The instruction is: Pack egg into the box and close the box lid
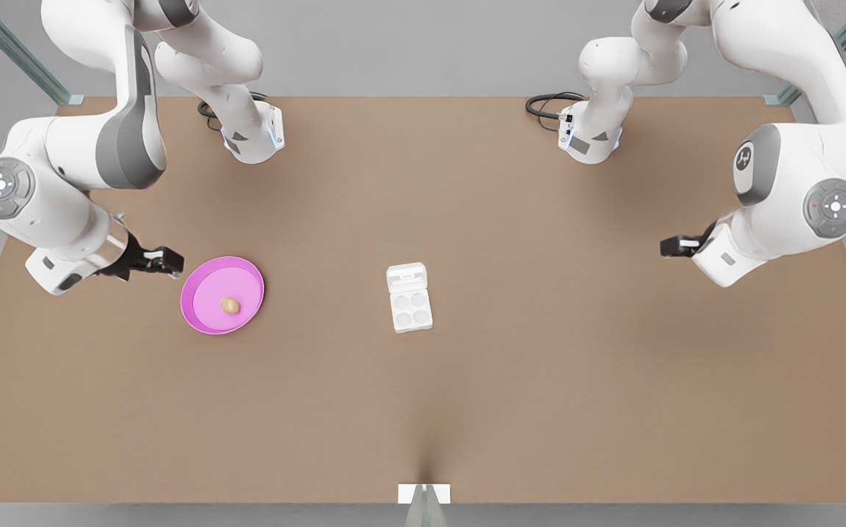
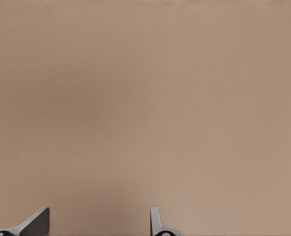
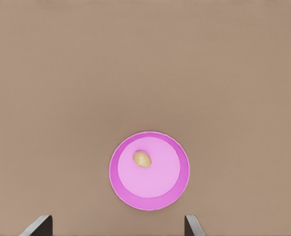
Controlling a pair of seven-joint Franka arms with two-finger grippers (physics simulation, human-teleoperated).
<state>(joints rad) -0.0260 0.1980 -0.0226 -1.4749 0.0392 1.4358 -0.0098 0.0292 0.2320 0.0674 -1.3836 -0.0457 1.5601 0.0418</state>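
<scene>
Tan egg (image 1: 230, 305) lies on the pink plate (image 1: 200, 311); right gripper (image 1: 168, 263), fingers apart, hovers beside its rim. Box (image 1: 411, 310), box lid (image 1: 406, 279) open, sits mid-table (image 1: 540, 402). Left gripper (image 1: 668, 247), fingers apart, waits over bare table.

Brown table (image 1: 540, 380) bearing pink plate (image 1: 203, 313) and open white box (image 1: 410, 310), apparently flat.

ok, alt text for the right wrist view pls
A small tan egg lies on a round pink plate on a bare brown table. The right hand hovers above, its two fingers spread wide and holding nothing.
</scene>
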